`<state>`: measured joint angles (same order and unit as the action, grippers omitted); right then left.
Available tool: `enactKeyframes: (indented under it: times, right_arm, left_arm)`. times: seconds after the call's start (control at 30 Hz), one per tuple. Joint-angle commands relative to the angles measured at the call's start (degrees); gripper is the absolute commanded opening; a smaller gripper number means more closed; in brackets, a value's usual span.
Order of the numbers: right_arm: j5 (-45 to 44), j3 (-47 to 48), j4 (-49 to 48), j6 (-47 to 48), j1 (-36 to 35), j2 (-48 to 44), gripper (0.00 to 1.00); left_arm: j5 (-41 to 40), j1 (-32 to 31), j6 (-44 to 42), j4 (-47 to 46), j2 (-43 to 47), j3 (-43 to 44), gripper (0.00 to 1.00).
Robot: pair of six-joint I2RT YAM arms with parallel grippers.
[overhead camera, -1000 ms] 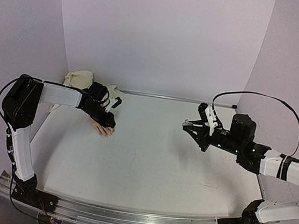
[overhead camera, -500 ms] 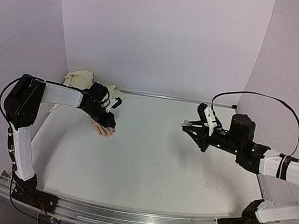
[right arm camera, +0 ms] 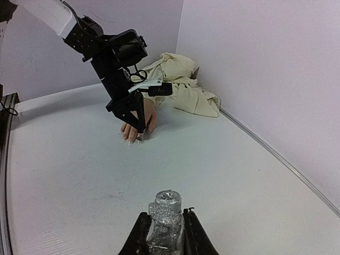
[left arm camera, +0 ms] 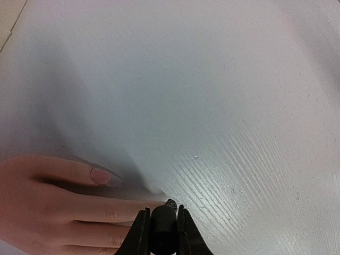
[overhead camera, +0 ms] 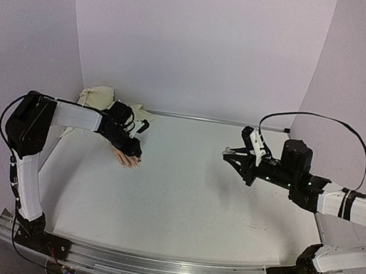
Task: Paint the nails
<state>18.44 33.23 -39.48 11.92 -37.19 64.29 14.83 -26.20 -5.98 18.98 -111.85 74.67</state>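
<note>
The pinkish-beige mannequin hand [overhead camera: 126, 159] lies on the white table at the left, fingers pointing toward the middle. Its cream cloth sleeve [overhead camera: 98, 95] is bunched in the back left corner. My left gripper [overhead camera: 134, 149] hovers over the fingertips, shut on a black polish brush cap [left arm camera: 162, 229]. The brush tip [left arm camera: 171, 203] sits at the end of one finger. One nail [left arm camera: 100, 176] shows on a neighbouring finger; the other nails are hidden. My right gripper [overhead camera: 231, 156] is shut on an open glittery polish bottle [right arm camera: 165, 206] and holds it above the table at the right.
The table [overhead camera: 189, 197] ends at a metal strip [overhead camera: 211, 120] along the back wall. Purple walls close in the left and right sides. The right arm's black cable [overhead camera: 317, 116] loops above it. The left arm [right arm camera: 111, 53] also shows in the right wrist view.
</note>
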Motion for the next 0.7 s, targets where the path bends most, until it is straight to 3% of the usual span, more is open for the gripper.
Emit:
enactKeyframes:
  times: [0.0, 0.67]
  right_arm:
    - [0.73, 0.63, -4.04, -0.72, 0.19, -0.31, 0.00]
    - [0.86, 0.65, -3.94, -0.85, 0.14, -0.92, 0.00]
  left_arm:
    - [1.07, 0.27, 0.09, -1.60, -0.05, 2.34, 0.00]
    - [2.12, 0.18, 0.52, -1.84, 0.55, 0.74, 0.00]
